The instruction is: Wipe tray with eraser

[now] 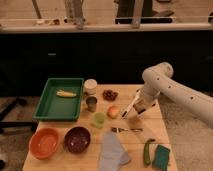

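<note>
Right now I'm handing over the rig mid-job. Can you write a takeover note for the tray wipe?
Gripper: low over the right half of the table, right of the round fruit.
Eraser: at the front right corner of the table, well apart from the tray.
Tray: far left of the table, with a yellow item lying inside near its back.
Done: the arm is not yet at the eraser, and no wiping is under way.
Left: secure the eraser, carry it left to the tray, and wipe the tray floor, minding the yellow item.

Grn tray (pixel 50 106), teal eraser (pixel 134 121) at front right, orange bowl (pixel 44 143).
</note>
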`<state>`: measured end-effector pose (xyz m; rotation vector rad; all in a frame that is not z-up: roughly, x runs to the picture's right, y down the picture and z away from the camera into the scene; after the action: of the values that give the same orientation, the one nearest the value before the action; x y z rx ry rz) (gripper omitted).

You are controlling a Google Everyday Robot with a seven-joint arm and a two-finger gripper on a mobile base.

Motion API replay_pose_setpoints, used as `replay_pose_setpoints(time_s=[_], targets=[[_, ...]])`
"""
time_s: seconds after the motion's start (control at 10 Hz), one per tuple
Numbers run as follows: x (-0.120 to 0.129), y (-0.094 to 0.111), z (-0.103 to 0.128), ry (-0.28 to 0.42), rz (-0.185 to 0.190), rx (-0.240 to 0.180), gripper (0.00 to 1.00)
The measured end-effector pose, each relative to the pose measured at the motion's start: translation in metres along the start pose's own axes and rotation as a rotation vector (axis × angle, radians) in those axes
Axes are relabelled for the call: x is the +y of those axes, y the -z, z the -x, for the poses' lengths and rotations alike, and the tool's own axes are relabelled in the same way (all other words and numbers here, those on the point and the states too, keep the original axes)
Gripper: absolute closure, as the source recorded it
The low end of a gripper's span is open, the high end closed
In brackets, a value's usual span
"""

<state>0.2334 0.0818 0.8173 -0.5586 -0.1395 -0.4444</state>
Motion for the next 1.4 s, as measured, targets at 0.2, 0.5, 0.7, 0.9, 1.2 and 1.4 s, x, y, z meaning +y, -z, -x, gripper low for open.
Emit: replay_pose_setpoints(time_s=[0.2,0.5,0.7,0.9,1.2,1.4], targets=[[-0.001,0.0,0.004,0.01,0.0,-0.002,1.0],[-0.008,0.008,0.031,0.084,-0.01,0.003,1.0],[-0.02,0.017,0.068,0.149,-0.025,0.002,1.0],[-0.027,0.023,0.101,0.213,-0.033,0.001,1.0],[-0.039,0.025,0.143,0.298,-0.037,-0.008,1.0],[-0.047,0.027,0.165,0.337,-0.04,-0.012,1.0]])
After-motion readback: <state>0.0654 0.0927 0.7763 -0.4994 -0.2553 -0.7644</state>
